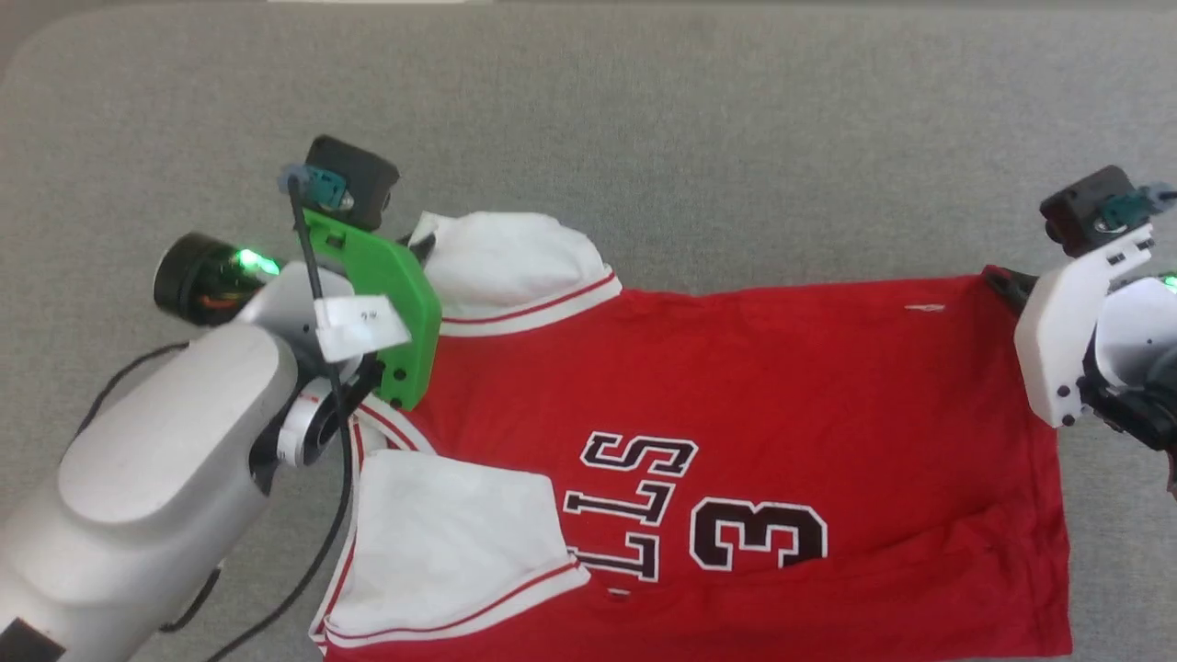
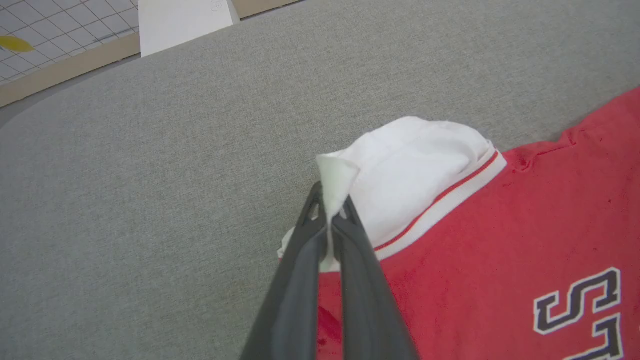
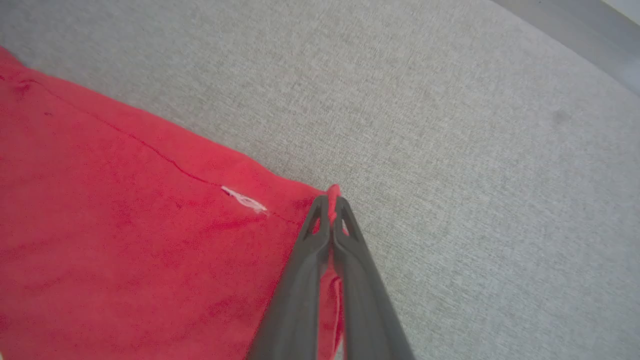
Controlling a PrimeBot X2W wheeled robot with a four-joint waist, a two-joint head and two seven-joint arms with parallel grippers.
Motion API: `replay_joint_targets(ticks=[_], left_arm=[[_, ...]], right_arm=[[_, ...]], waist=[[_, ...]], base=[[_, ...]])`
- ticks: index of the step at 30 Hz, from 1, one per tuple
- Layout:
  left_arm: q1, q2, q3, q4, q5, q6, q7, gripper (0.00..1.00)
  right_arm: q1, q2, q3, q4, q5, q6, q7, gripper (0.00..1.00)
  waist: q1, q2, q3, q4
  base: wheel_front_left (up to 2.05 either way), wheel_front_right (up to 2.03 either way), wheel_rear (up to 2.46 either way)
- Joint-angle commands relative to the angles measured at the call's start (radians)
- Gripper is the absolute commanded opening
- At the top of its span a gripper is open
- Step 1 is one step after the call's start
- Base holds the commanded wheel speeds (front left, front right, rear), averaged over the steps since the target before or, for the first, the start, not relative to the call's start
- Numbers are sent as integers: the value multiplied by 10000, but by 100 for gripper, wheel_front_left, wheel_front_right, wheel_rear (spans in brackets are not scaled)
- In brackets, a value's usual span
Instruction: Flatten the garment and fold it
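One garment [image 1: 754, 395] on grey tabletop [image 1: 644, 119]; head view reads number 3. Wrist views: left tool [image 2: 330, 220] clamped on its white sleeve, right tool [image 3: 330, 207] clamped on its red hem corner.

A grey woven surface [image 1: 662, 101] with a rounded corner is stretching across the scene; beyond its edge a tan strip [image 2: 65, 77] is bordering a white gridded sheet [image 2: 65, 22]; a plain white panel [image 2: 182, 22] is overlapping that strip; a small yellow blur [image 2: 15, 44] is lying on the grid.
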Motion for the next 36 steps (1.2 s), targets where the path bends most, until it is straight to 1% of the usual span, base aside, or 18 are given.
replay_joint_targets(ticks=[1, 8, 10, 13, 17, 20, 25, 28, 31, 36], left_arm=[[277, 148, 21, -66, -50, 104, -86, 0], [1204, 615, -124, -625, -255, 304, -103, 0], [1521, 772, -163, -822, -345, 393, -97, 0], [2026, 1011, -198, -1138, -496, 639, -60, 0], [2669, 1371, -208, -1551, -686, 985, -39, 0], [3095, 1646, -264, -1855, -812, 1164, 36, 0], [3801, 2050, -370, -2201, -1191, 1493, 348, 0], [4093, 2170, -556, -2319, -1290, 1509, 530, 0], [4349, 2100, -662, -2319, -1574, 1540, 733, 0], [4492, 2090, -1023, -2209, -1666, 1408, 1206, 0]], right_arm=[[214, -15, -171, -87, 130, -13, -324, 0], [1281, -397, -298, -445, 732, -13, -625, 0], [1658, -474, -450, -574, 857, -13, -617, 0], [2329, -540, -801, -735, 1022, -13, -580, 0], [3284, -553, -1241, -1066, 1102, -13, -359, 0], [3931, -557, -1466, -1363, 1101, -13, -147, 0], [4896, -747, -1493, -1864, 1025, -13, 257, 0], [5280, -772, -1483, -2013, 1086, -13, 377, 0], [5516, -846, -1347, -2052, 993, -13, 432, 0], [5666, -973, -1092, -1966, 834, -13, 471, 0]], waist=[[1, 0, -822, -4], [1, 0, -1901, 135], [1, 0, -2154, 199], [1, 0, -2485, 306], [1, 0, -2778, 415], [1, 0, -2874, 455], [1, 0, -2942, 508], [1, 0, -2895, 510], [1, 0, -2802, 520], [1, 0, -2606, 525]], base=[[0, 0, 0], [0, 0, 0], [0, 0, 0], [0, 0, 0], [0, 0, 0], [0, 0, 0], [0, 0, 0], [0, 0, 0], [0, 0, 0], [0, 0, 0]])
